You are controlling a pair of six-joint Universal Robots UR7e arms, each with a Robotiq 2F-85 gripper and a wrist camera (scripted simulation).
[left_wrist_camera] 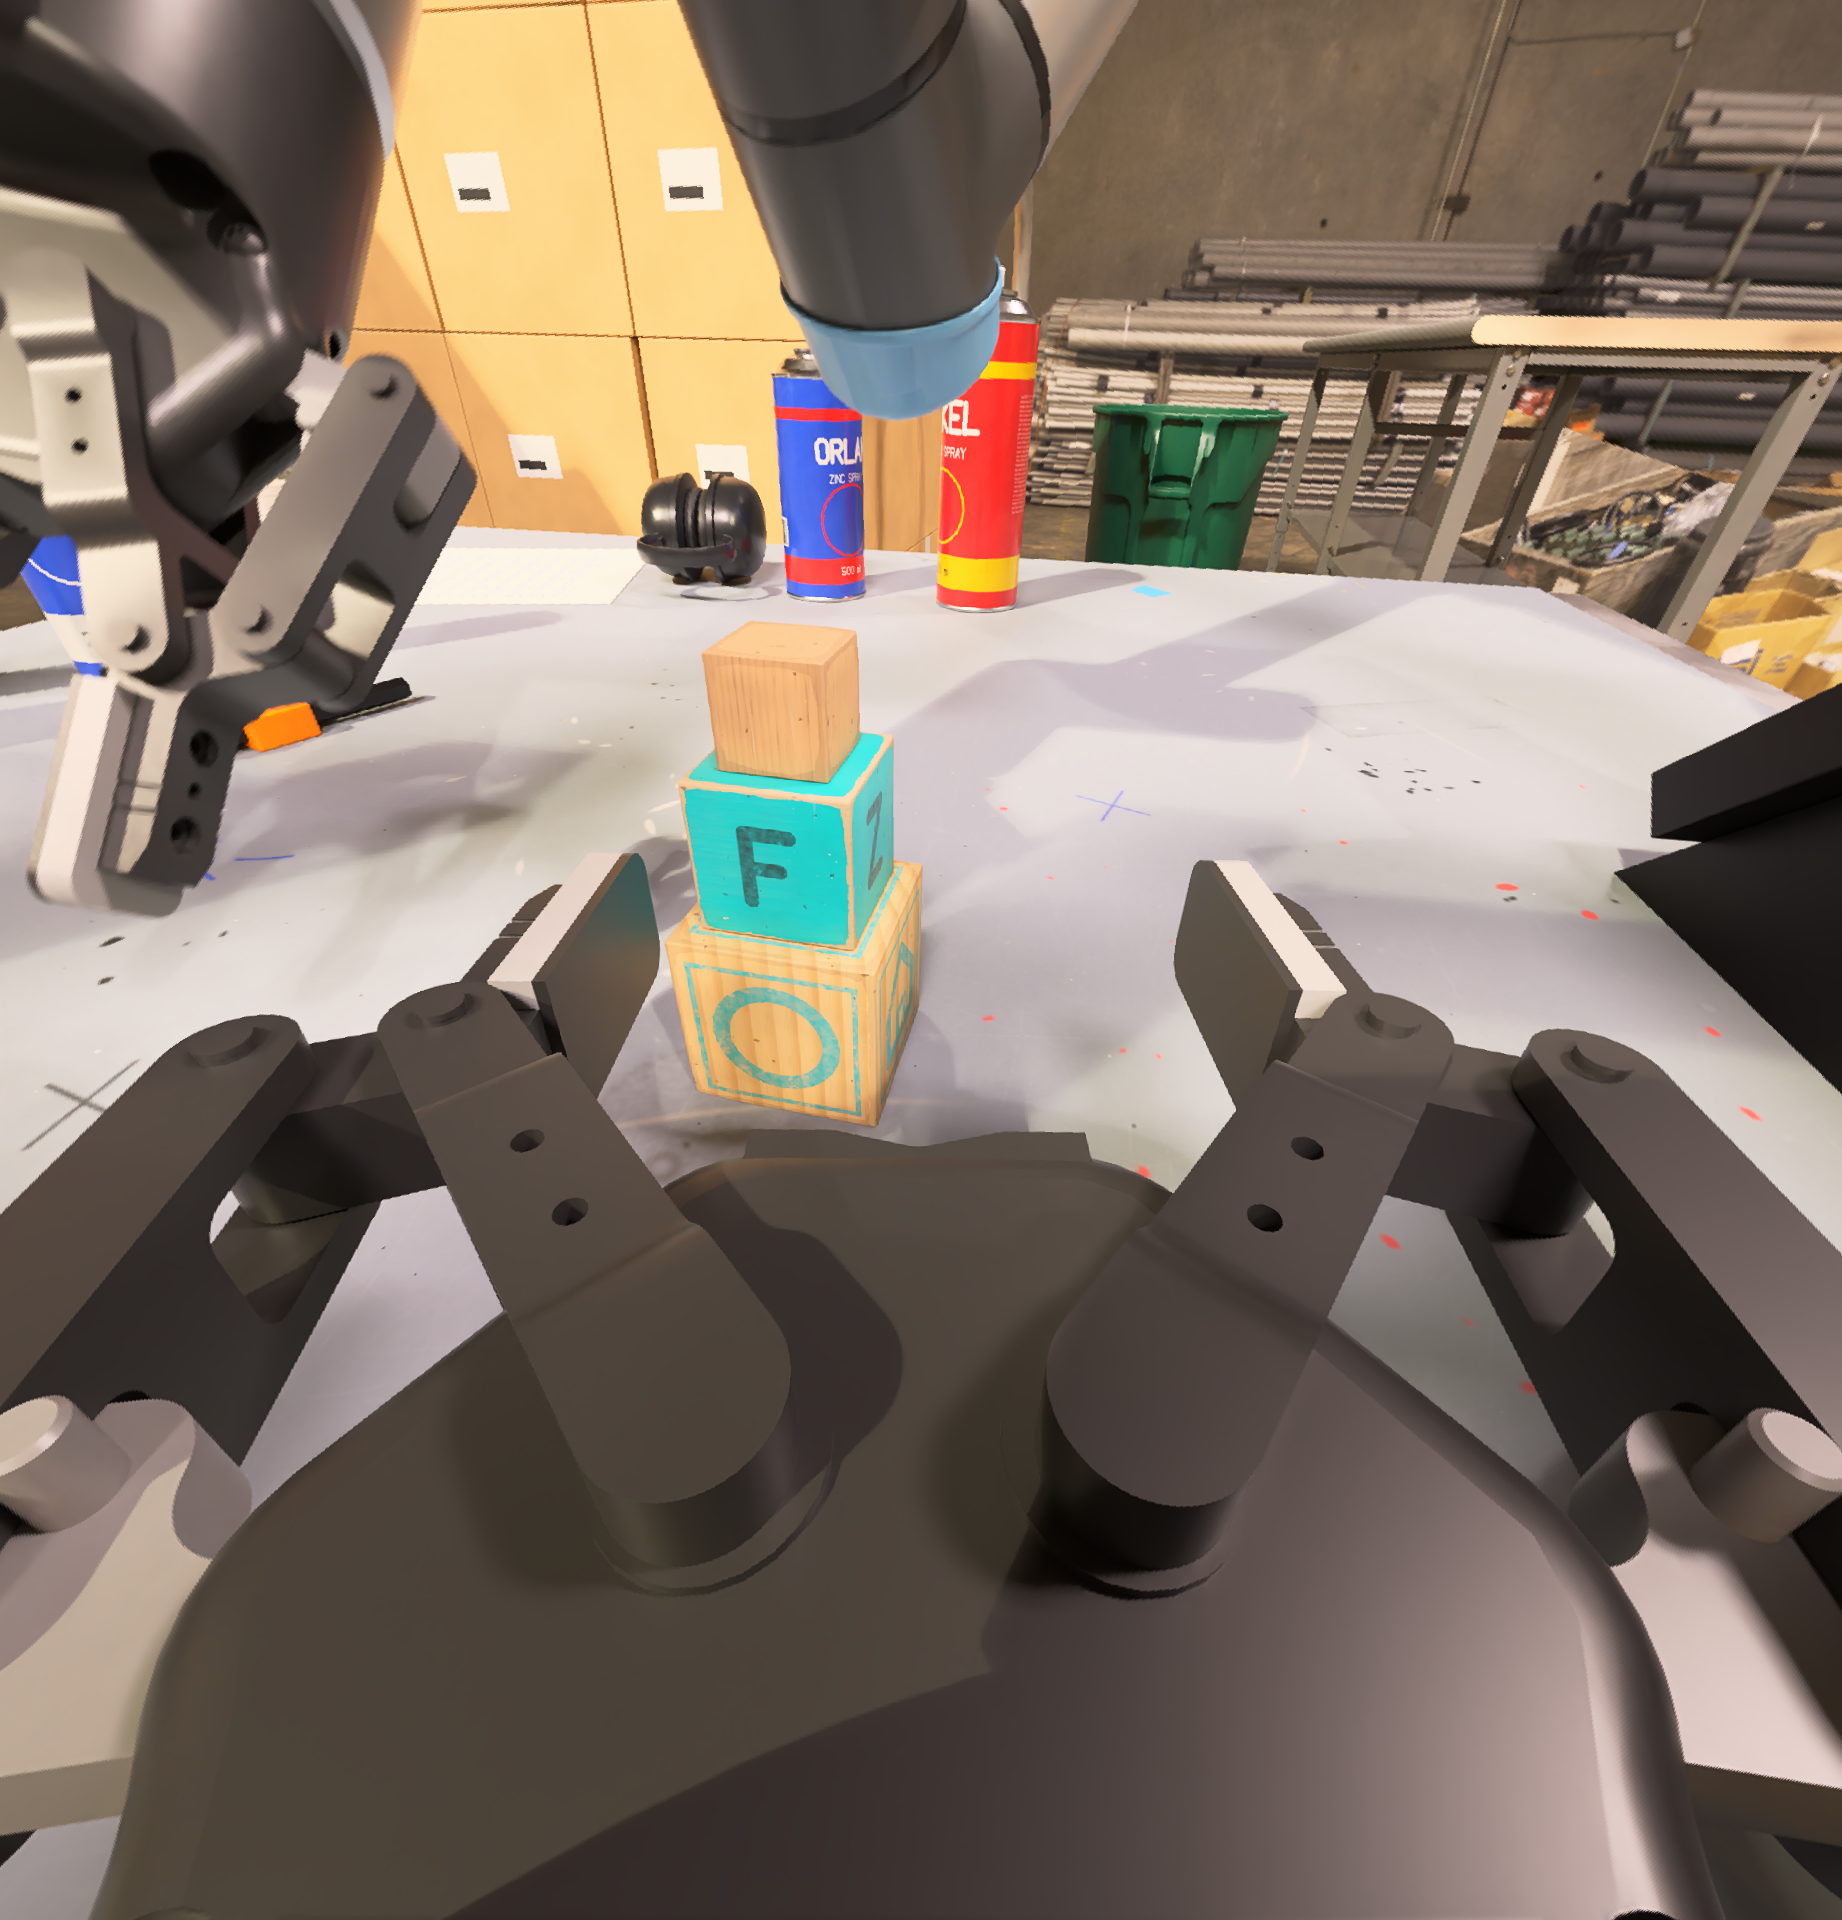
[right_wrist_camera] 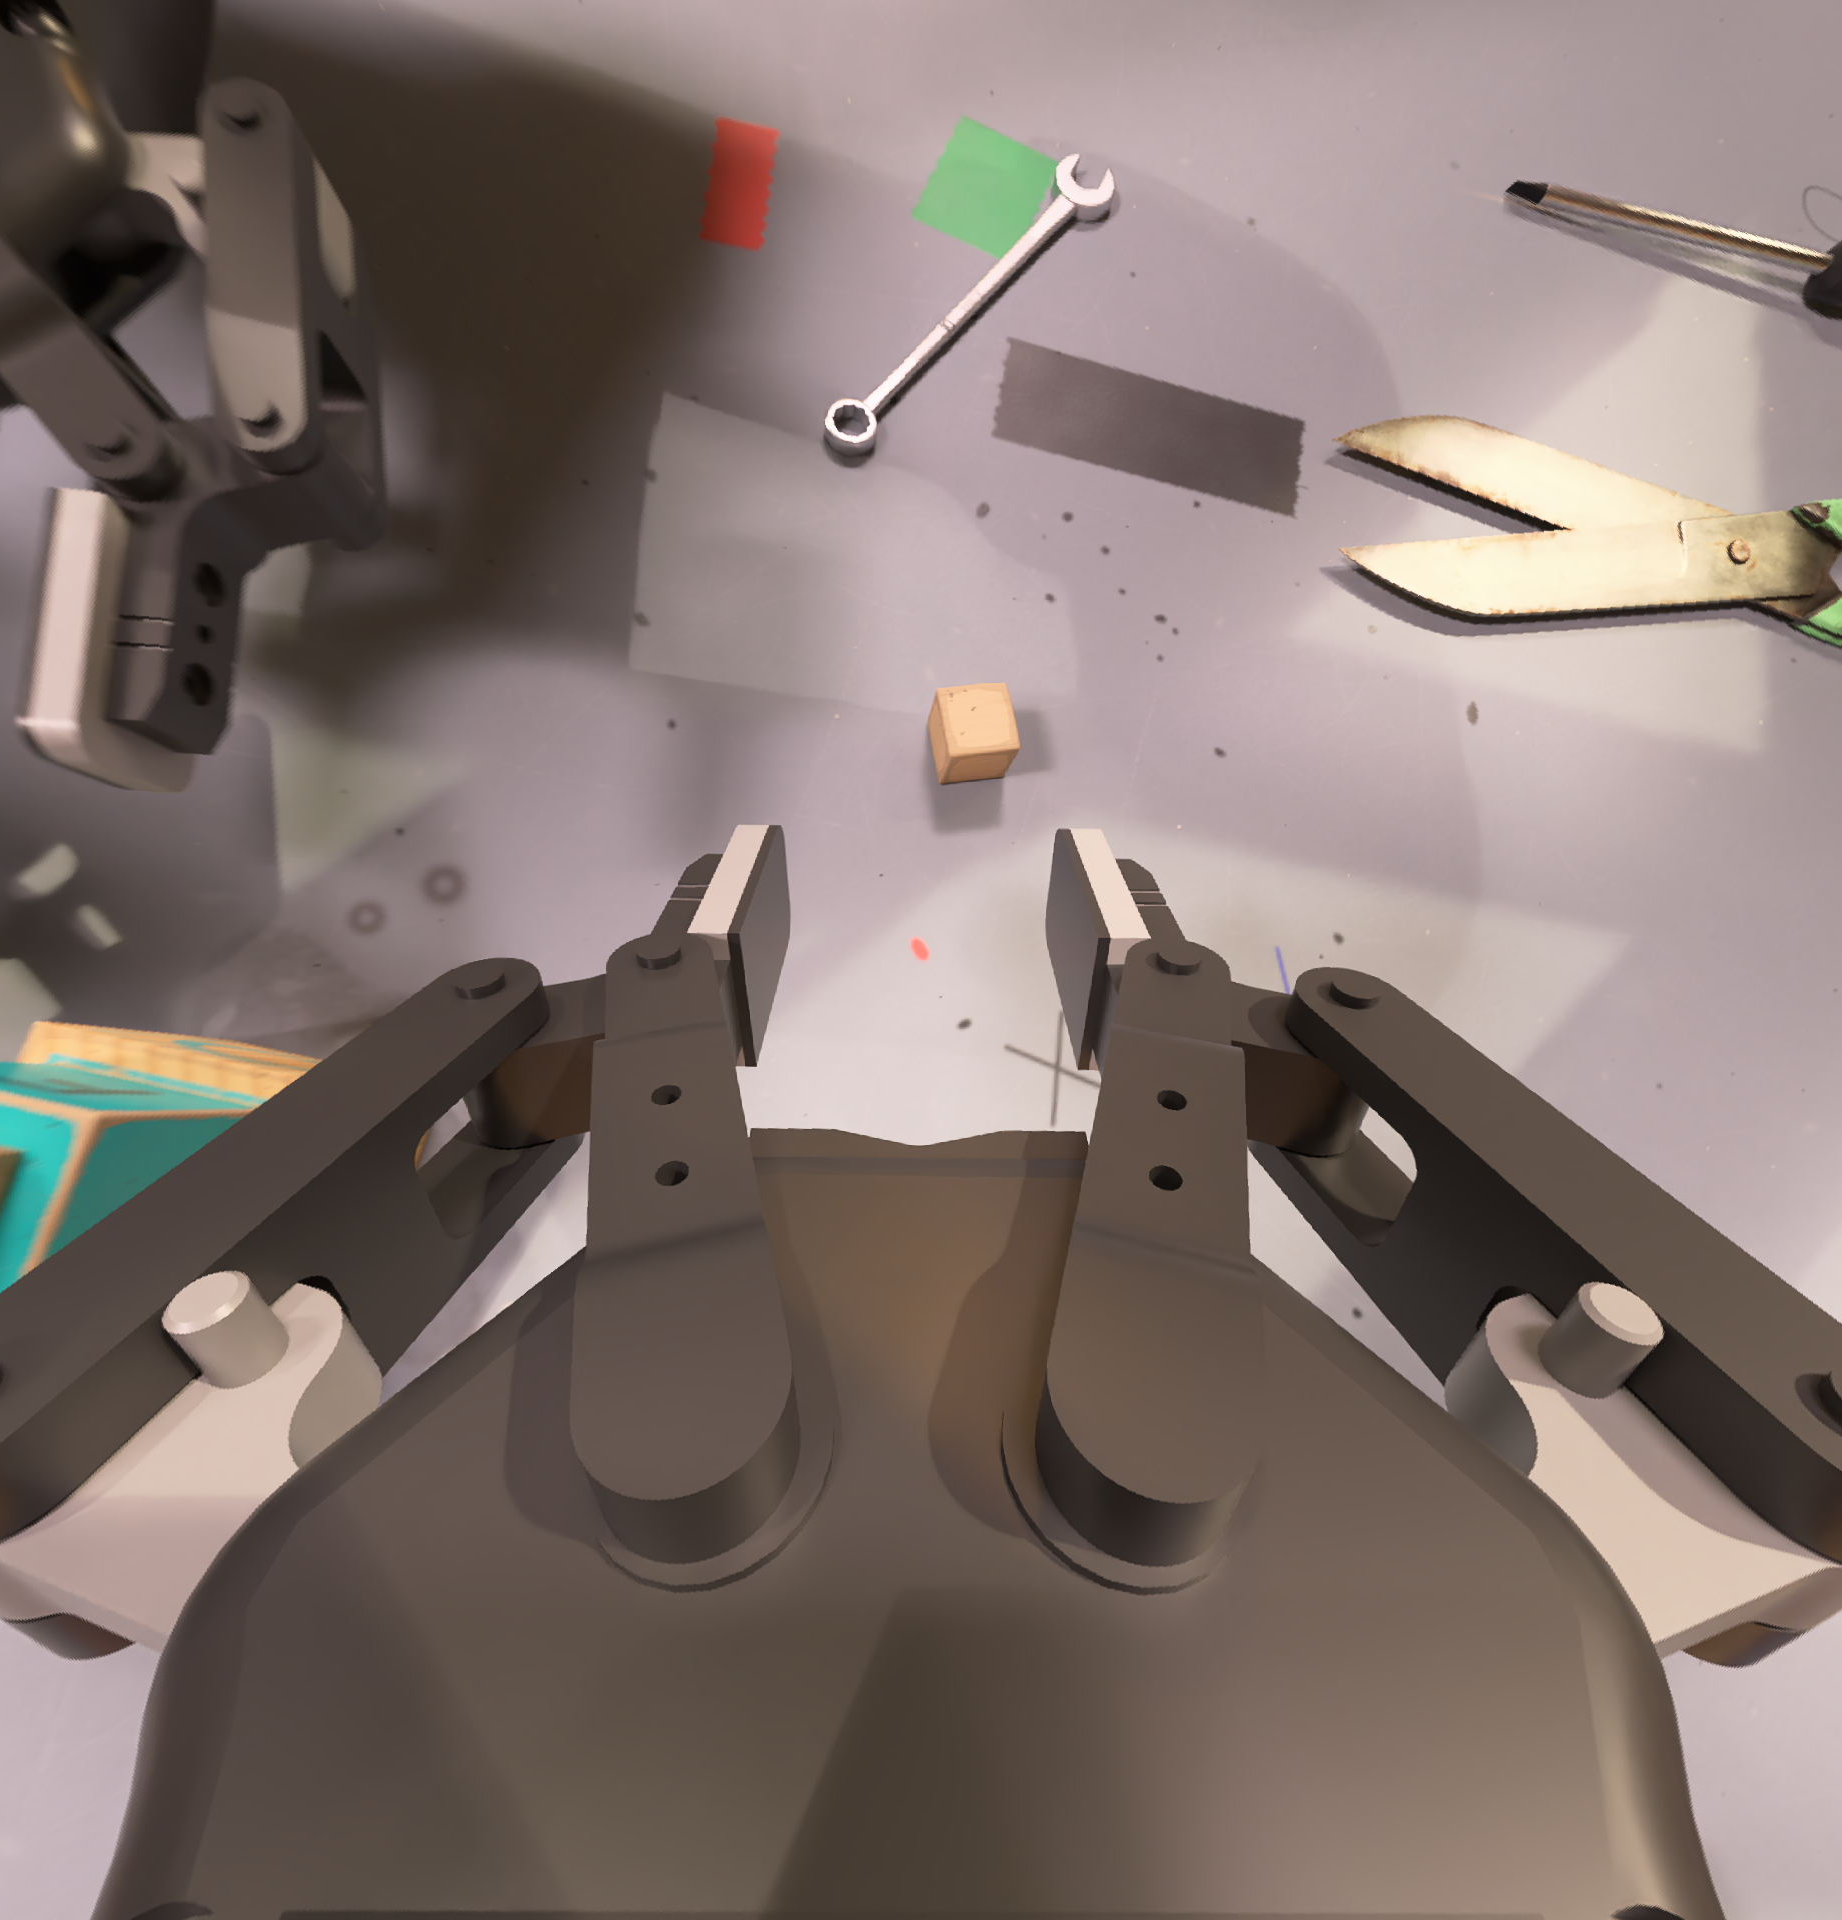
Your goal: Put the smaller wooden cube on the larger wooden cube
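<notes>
A larger plain wooden cube [left_wrist_camera: 782,701] tops a stack: it sits on a teal lettered block [left_wrist_camera: 771,868], which sits on a wooden block with a teal ring [left_wrist_camera: 782,1039]. My left gripper [left_wrist_camera: 912,871] is open and empty, low in front of the stack, with one finger to each side. The smaller plain wooden cube [right_wrist_camera: 974,732] lies alone on the grey table. My right gripper [right_wrist_camera: 917,836] is open and empty above the table, just short of that cube. The stack shows at the lower left of the right wrist view [right_wrist_camera: 86,1143].
A wrench [right_wrist_camera: 958,312], scissors [right_wrist_camera: 1582,551] and a screwdriver [right_wrist_camera: 1686,234] lie beyond the small cube. Blue [left_wrist_camera: 821,488] and red [left_wrist_camera: 984,478] spray cans and black earmuffs [left_wrist_camera: 701,525] stand behind the stack. A black box [left_wrist_camera: 1790,883] sits at the right.
</notes>
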